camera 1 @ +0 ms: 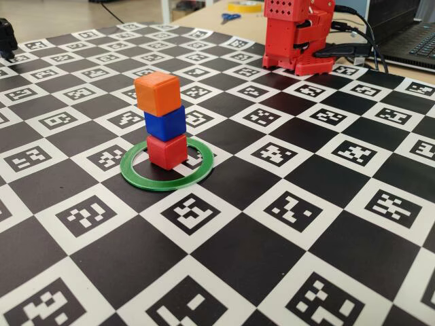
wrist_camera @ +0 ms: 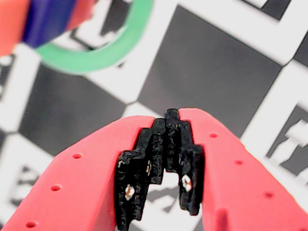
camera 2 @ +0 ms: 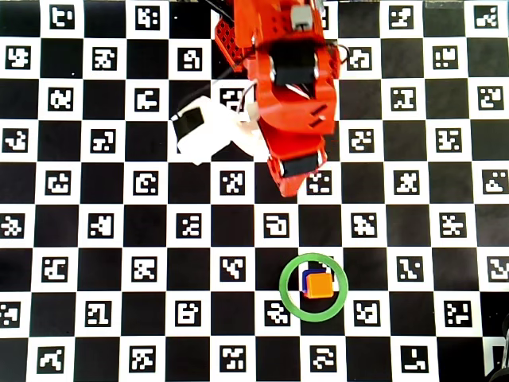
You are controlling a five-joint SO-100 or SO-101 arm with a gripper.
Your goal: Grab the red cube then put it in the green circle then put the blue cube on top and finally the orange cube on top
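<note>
Inside the green circle (camera 1: pixel 163 184) stands a stack of three: the red cube (camera 1: pixel 166 151) at the bottom, the blue cube (camera 1: pixel 165 123) on it, the orange cube (camera 1: pixel 157 93) on top, turned slightly. From overhead the orange cube (camera 2: pixel 320 285) covers the stack within the green circle (camera 2: pixel 313 318); the red cube is hidden there. My gripper (wrist_camera: pixel 172 115) is shut with nothing in it, hovering over the board apart from the stack. In the wrist view the green circle (wrist_camera: pixel 96 57) and blue cube (wrist_camera: pixel 50 19) sit blurred at upper left. Overhead, the gripper (camera 2: pixel 296 185) is farther up the picture than the ring.
A black-and-white checkerboard mat (camera 1: pixel 285 272) with printed markers covers the table. The red arm base (camera 1: pixel 299 34) stands at the back. Cables and a laptop (camera 1: pixel 408 41) lie at back right, scissors (camera 1: pixel 230 17) behind the mat. A white camera housing (camera 2: pixel 203 127) juts from the arm.
</note>
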